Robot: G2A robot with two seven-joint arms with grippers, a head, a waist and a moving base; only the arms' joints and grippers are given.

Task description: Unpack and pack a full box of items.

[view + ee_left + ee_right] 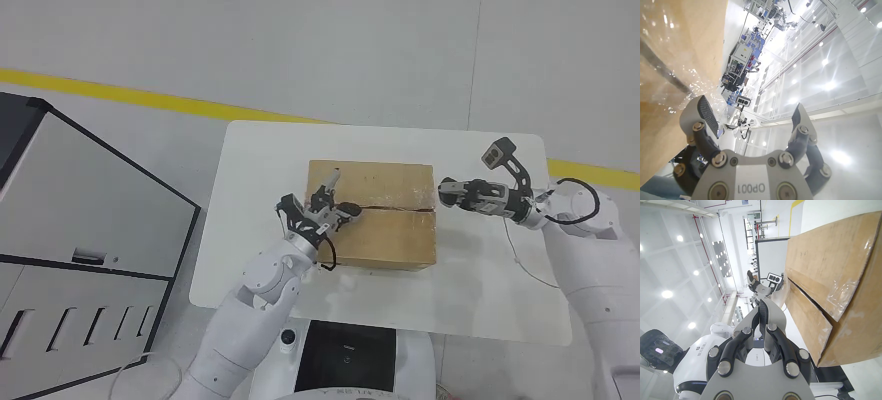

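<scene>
A brown cardboard box (370, 215) lies on the white table (500, 290), its top flaps closed along a dark middle seam. Loose clear tape (696, 85) clings to the box (677, 47) near the seam's end. My left gripper (335, 198) is at the box's left end, open (751, 109), with nothing between its fingers. My right gripper (445, 192) is at the right end of the seam, level with the top of the box. It is shut (762, 306) and holds nothing, a little apart from the box (829, 285), where peeled tape (844, 289) hangs over the corner.
A large grey cabinet (80, 200) stands left of the table. A yellow line (120, 95) runs across the floor behind. A thin cable (525, 265) lies on the table near the right arm. Bare table surface lies in front of and behind the box.
</scene>
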